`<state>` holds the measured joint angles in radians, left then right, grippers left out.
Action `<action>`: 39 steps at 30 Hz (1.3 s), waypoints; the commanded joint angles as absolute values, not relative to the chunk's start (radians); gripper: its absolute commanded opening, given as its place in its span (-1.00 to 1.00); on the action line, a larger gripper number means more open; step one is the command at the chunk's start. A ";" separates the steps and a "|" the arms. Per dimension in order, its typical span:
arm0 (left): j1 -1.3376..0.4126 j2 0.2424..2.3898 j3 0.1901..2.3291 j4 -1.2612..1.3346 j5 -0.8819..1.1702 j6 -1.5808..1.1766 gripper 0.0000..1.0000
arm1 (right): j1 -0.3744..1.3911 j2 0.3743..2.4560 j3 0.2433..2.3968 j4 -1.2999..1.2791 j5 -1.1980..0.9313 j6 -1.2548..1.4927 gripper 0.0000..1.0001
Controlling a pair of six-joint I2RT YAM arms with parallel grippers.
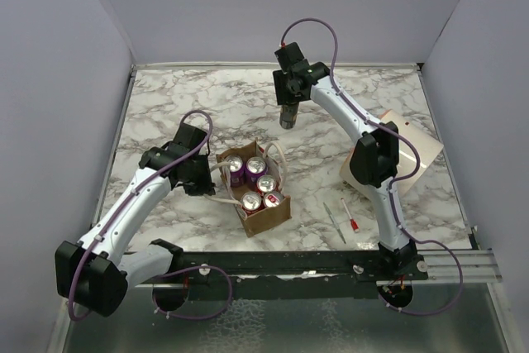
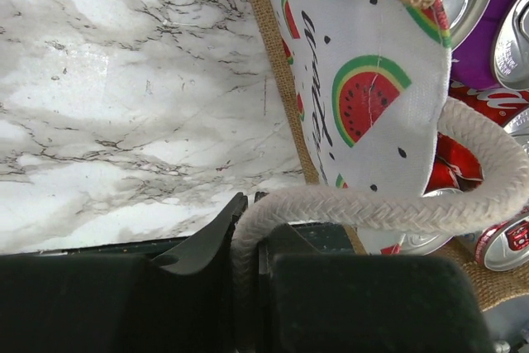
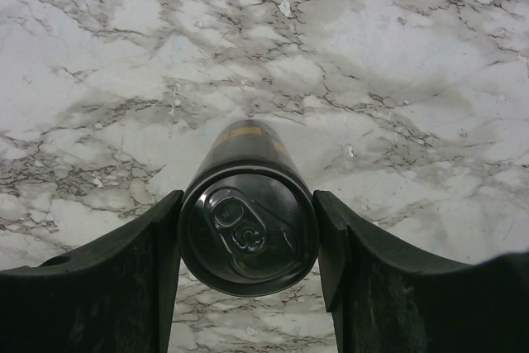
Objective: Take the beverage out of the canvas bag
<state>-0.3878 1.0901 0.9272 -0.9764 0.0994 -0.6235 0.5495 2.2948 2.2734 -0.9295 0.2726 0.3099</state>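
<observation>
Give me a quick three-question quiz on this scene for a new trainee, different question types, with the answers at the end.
1. True or false: the left gripper is shut on the white rope handle of the canvas bag.
2. What does the right gripper hold? A) a dark can B) the rope handle C) nothing
3. Fill in: the purple cans and the red cans sit inside the ____.
Key: 1 true; 2 A; 3 canvas bag.
</observation>
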 commanded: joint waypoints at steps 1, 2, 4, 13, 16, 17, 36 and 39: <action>-0.388 1.100 0.958 -0.962 0.072 -0.602 -1.00 | 0.544 2.292 2.325 -0.898 0.279 0.311 -0.49; -0.388 1.101 0.959 -0.962 0.073 -0.601 -1.00 | 0.545 2.293 2.326 -0.898 0.274 0.311 -0.44; -0.388 1.100 0.959 -0.962 0.071 -0.600 -1.00 | 0.545 2.295 2.328 -0.897 0.265 0.311 -0.34; -0.388 1.081 0.953 -0.969 0.072 -0.609 -1.00 | 0.545 2.288 2.329 -0.893 0.249 0.300 0.17; -0.388 1.072 0.950 -0.970 0.077 -0.612 -1.00 | 0.544 2.278 2.325 -0.891 0.242 0.294 0.38; -0.388 1.070 0.950 -0.970 0.077 -0.612 -1.00 | 0.545 2.274 2.323 -0.891 0.240 0.291 0.45; -0.388 0.982 0.913 -0.934 0.155 -0.670 -1.00 | 0.585 1.972 2.068 -0.972 0.091 0.267 0.70; -0.388 0.965 0.895 -0.917 0.172 -0.685 -1.00 | 0.590 1.863 1.937 -0.954 0.054 0.289 0.70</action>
